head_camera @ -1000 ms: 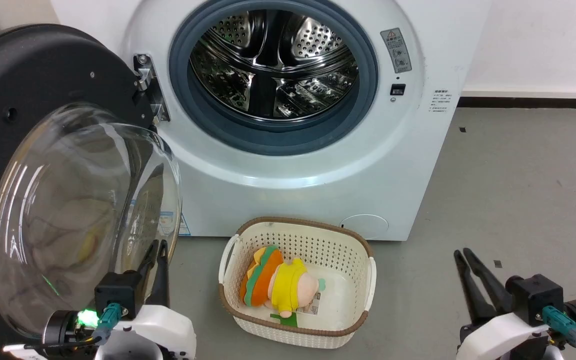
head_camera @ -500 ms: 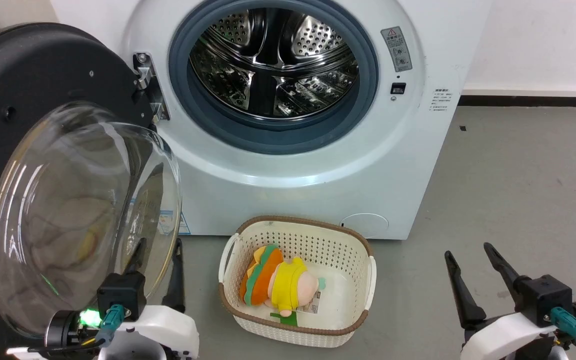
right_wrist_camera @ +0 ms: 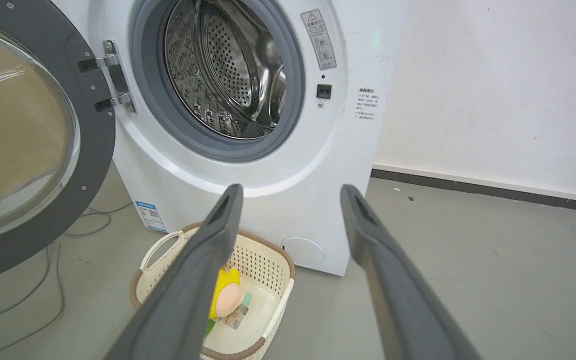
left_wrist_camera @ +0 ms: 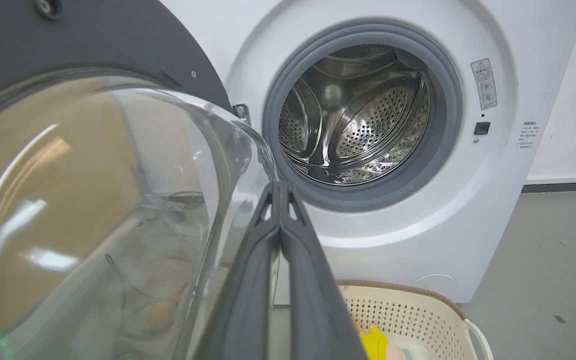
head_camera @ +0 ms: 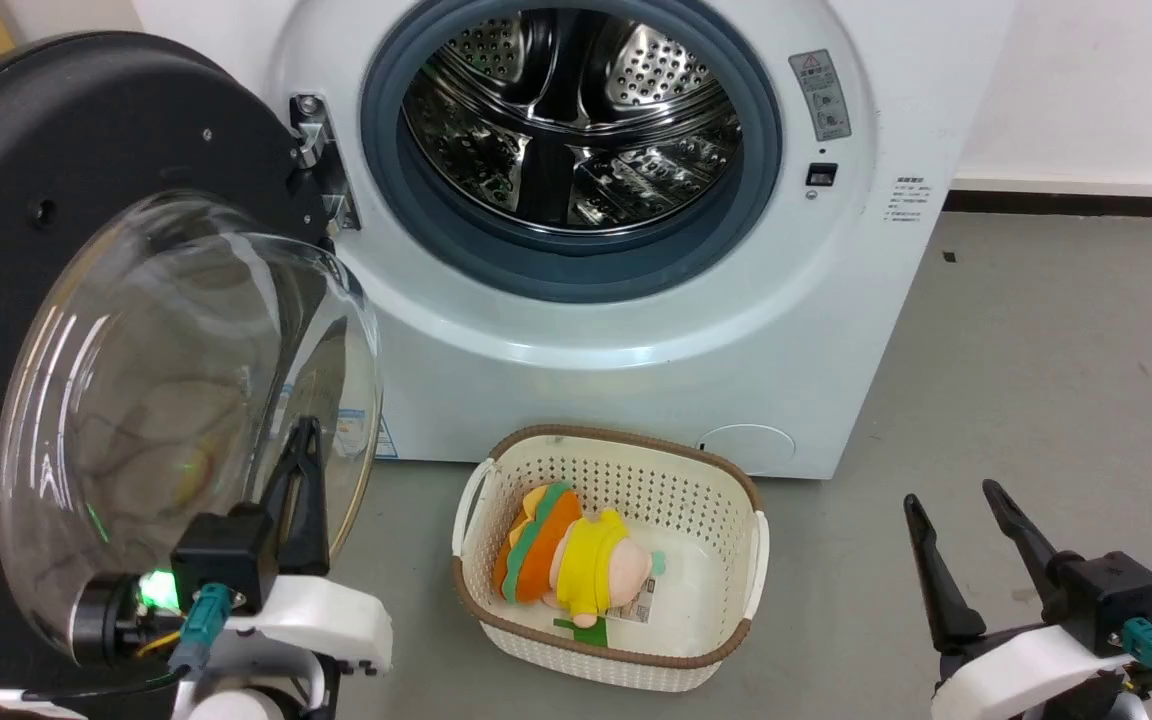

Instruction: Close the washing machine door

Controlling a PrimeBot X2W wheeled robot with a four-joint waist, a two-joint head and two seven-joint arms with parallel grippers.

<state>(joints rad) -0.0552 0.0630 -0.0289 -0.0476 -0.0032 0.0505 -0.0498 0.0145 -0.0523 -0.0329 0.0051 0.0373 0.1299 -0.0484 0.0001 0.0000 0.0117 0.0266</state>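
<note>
The washing machine door (head_camera: 86,130) is swung wide open at the left, black with a bulging clear glass bowl (head_camera: 176,400). The white washing machine (head_camera: 636,330) shows its grey gasket and steel drum (head_camera: 576,130). My left gripper (head_camera: 306,432) is shut and empty, and its tips overlap the bowl's right rim; whether they touch is unclear. In the left wrist view the left gripper (left_wrist_camera: 280,186) lies beside the door (left_wrist_camera: 93,35) and the bowl's edge. My right gripper (head_camera: 951,495) is open and empty over the floor at the lower right. In the right wrist view the right gripper (right_wrist_camera: 292,191) points at the machine (right_wrist_camera: 278,200) and the door (right_wrist_camera: 88,165).
A cream basket (head_camera: 616,450) with a plush toy (head_camera: 566,560) stands on the floor just before the machine, between my arms. The door's hinge (head_camera: 321,170) is at the opening's left. A cable (right_wrist_camera: 43,300) lies under the door. Grey floor (head_camera: 1036,350) and a white wall are at the right.
My left gripper opened half a second ago, then shut again and rose along the bowl's rim. My right gripper opened and has stayed open. The head camera shifted slightly.
</note>
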